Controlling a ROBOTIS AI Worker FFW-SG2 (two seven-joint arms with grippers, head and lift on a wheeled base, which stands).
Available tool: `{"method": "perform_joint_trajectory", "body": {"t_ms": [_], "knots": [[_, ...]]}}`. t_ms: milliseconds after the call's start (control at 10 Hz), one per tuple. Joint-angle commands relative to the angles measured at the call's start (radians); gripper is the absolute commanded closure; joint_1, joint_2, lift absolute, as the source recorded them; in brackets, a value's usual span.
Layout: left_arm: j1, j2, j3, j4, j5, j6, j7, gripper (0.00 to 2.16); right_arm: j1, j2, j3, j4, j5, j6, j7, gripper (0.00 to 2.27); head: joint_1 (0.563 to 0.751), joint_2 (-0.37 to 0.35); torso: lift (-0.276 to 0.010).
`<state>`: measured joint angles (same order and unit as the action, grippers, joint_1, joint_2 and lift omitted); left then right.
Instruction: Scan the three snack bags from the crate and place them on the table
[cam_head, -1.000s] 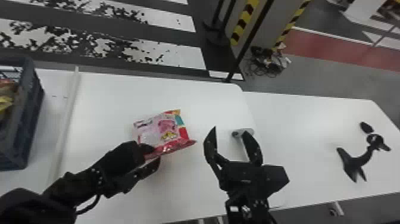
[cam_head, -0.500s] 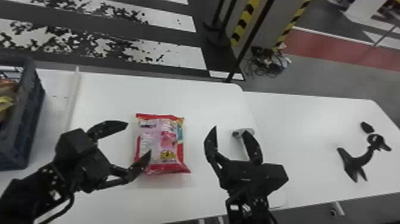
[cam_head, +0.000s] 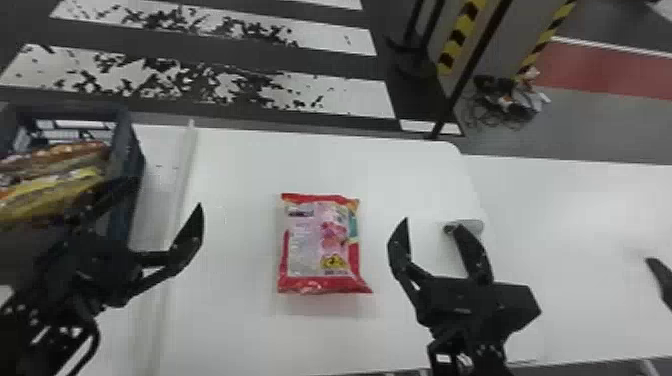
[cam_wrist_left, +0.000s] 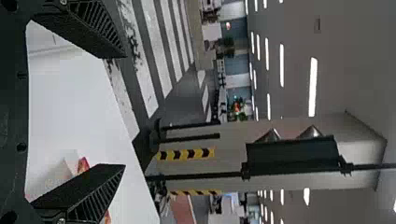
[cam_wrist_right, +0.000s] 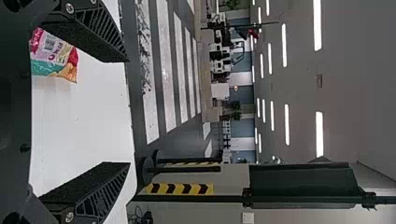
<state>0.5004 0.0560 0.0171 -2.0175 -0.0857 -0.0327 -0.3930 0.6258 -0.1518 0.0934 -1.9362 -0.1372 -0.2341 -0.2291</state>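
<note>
Likely fetching next: with left gripper spread wide, rise over the crate at nine o'clock and lightly pinch only the yellow bag. Leave the pink bag flat on the table toward six o'clock, with right gripper parted at three

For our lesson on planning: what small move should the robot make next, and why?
Probably lower the open left gripper into the crate: it hovers there empty, snack bags remain inside, and one bag already lies on the table.
</note>
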Motion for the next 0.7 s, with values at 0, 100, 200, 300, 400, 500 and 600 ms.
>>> {"method": "perform_joint_trajectory", "body": {"t_ms": [0,100,200,300,400,500,600], "knots": [[0.029,-0.001,0.04,-0.001,0.027,-0.005,0.066,0.03,-0.006,0.0,0.017,0.008,0.007,0.0,0.001,0.1,0.695,-0.146,-0.062],[0.046,-0.001,0.053,-0.001,0.05,-0.02,0.103,0.03,-0.009,0.0,0.026,0.01,0.011,0.0,0.001,0.1,0.695,-0.094,-0.062],[0.056,-0.002,0.057,0.003,0.058,-0.035,0.134,0.03,-0.014,0.0,0.035,0.013,0.013,0.0,0.001,0.1,0.695,-0.052,-0.062],[0.064,-0.004,0.067,0.008,0.089,-0.039,0.146,0.03,-0.015,0.0,0.046,0.017,0.024,0.0,0.002,0.11,0.695,-0.026,-0.062],[0.07,-0.007,0.067,0.014,0.1,-0.045,0.174,0.03,-0.02,0.0,0.054,0.022,0.042,0.0,0.008,0.18,0.695,-0.015,-0.062],[0.073,-0.008,0.067,0.017,0.103,-0.045,0.195,0.03,-0.023,0.0,0.055,0.026,0.053,0.003,0.034,0.34,0.695,0.007,-0.062],[0.073,-0.01,0.067,0.023,0.109,-0.045,0.201,0.03,-0.028,0.0,0.055,0.031,0.059,0.019,0.08,0.88,0.695,0.029,-0.062]]}}
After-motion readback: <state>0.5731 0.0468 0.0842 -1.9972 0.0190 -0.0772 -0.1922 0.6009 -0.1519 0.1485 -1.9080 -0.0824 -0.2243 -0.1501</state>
